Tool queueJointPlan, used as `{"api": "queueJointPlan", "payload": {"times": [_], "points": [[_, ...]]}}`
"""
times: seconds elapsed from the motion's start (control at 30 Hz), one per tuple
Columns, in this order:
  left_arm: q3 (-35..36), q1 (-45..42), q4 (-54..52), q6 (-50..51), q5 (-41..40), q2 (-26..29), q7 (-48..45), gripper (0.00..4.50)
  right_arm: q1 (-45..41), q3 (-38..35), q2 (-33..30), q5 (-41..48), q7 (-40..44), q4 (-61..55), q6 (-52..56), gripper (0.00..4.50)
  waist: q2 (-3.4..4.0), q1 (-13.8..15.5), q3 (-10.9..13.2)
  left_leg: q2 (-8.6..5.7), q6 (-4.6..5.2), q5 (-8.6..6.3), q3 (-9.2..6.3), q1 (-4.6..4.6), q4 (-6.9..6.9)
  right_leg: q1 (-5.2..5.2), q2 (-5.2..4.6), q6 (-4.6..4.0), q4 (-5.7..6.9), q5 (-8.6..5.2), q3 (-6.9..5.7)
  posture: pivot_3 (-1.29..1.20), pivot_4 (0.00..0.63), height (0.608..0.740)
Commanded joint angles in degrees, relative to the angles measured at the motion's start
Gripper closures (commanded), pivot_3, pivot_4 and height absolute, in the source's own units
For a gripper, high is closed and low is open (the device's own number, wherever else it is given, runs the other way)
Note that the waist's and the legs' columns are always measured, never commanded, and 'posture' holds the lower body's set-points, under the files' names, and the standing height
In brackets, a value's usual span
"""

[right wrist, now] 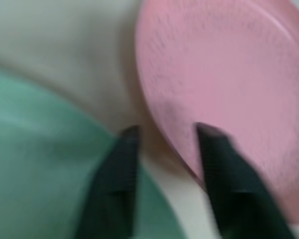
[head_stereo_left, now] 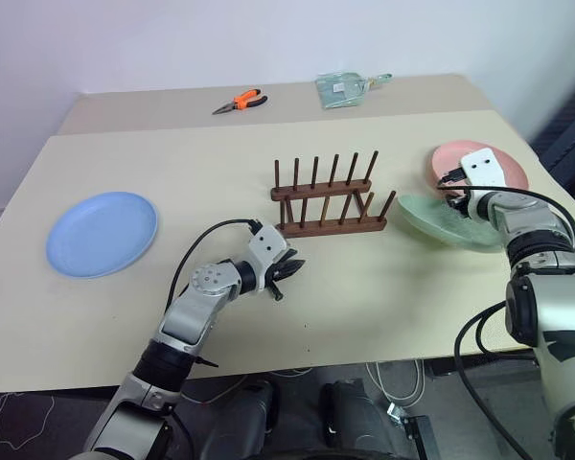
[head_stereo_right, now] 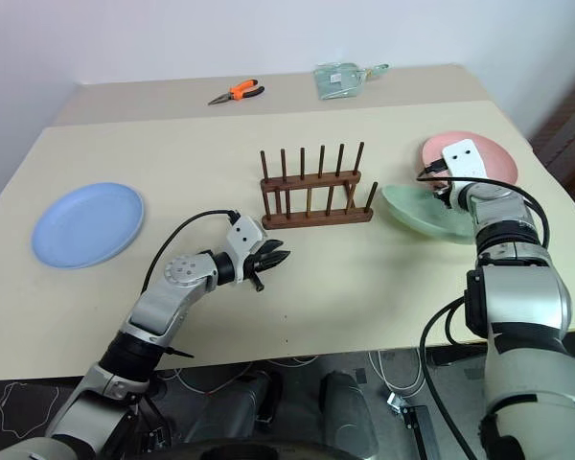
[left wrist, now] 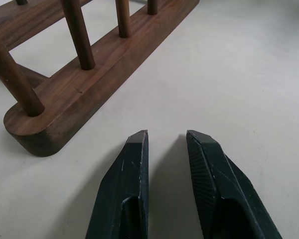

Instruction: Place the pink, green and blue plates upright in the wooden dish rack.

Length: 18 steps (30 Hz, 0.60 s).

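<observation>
On the right side of the bench (head_stereo_left: 383, 287) the pink plate (head_stereo_left: 503, 174) lies flat, its near edge just beside, perhaps overlapping, the green plate (head_stereo_left: 441, 222), which sits between it and the wooden dish rack (head_stereo_left: 328, 199). The blue plate (head_stereo_left: 102, 232) lies well apart on the left, and the rack stands empty in the middle.

All three plates look like light, stiff, matte plastic: easy to lift and unlikely to break, but shallow and smooth, so a flat-lying plate offers only its thin raised rim to pinch. I judge the best hold to be across that rim, one finger under the lip and one on the inner face, at the edge nearest the arm.

The right gripper (right wrist: 164, 149) sits at the near rim of the pink plate. In the right wrist view one finger lies over the plate's inner face and the other over the strip of bench between pink and green; its jaws show a gap there, but the view is blurred and I cannot tell whether they are clenched on the rim yet.

The left gripper (left wrist: 167, 142) hovers low just beside the rack's near bar, jaws slightly parted, holding nothing.
</observation>
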Motion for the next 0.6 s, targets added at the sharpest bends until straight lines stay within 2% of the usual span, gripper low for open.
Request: {"api": "queueJointPlan", "payload": {"times": [0.03,0.5,0.6], "points": [[-1.1,0.6,0.4,0.2,0.4,0.4,-0.9,3.28,0.3,-0.6,-1.3,0.1,-0.2,0.3,0.2,4.44,0.0,0.0,0.0,0.0,0.0,0.0,0.0,0.0,0.0,0.0,0.0,0.0,0.0,0.0,0.0,0.0,0.15,0.727],[-0.7,0.8,0.0,0.3,0.8,0.5,-1.1,3.28,1.7,0.4,-2.2,-1.1,-0.5,-2.7,-7.4,4.44,0.01,0.0,0.0,0.0,-0.01,0.0,0.0,0.01,0.01,0.01,0.0,0.0,0.01,0.0,0.0,0.0,0.15,0.727],[-0.5,1.4,-0.7,0.6,0.7,0.8,-1.0,3.28,3.2,-0.6,-4.1,0.2,1.5,-8.9,-10.2,4.44,0.03,0.0,0.0,0.0,-0.01,0.0,0.0,0.01,0.0,0.01,0.0,0.0,0.01,0.0,0.0,0.0,0.15,0.727]]}}
